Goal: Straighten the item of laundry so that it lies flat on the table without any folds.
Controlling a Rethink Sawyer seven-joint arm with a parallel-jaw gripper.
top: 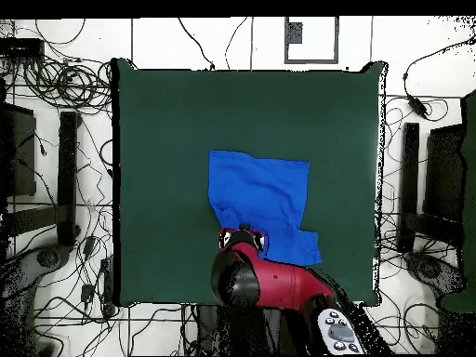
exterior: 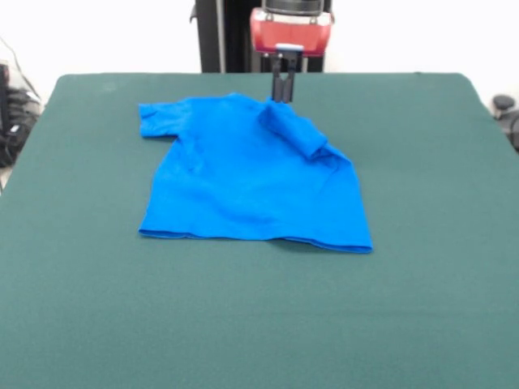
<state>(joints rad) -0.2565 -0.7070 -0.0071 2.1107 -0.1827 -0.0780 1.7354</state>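
Observation:
The item of laundry (exterior: pixel 243 178), a bright blue T-shirt, lies on the green table (exterior: pixel 422 284) a little behind the middle. Its body is mostly spread, with a slightly rumpled front hem. One sleeve (exterior: pixel 158 117) lies out flat at the left. The other sleeve (exterior: pixel 293 130) is rolled back over the body in a thick fold. My gripper (exterior: pixel 281 99) stands upright at that fold's far end, shut above the fabric there. In the overhead view the shirt (top: pixel 260 195) shows near the table's (top: pixel 167 139) lower middle, and the red arm (top: pixel 270 279) covers its lower edge.
Bare green felt surrounds the shirt on all sides, widest toward the front in the front view. Off the table, tangled cables (top: pixel 56 84) and black stands (top: pixel 67 167) crowd the floor on both sides.

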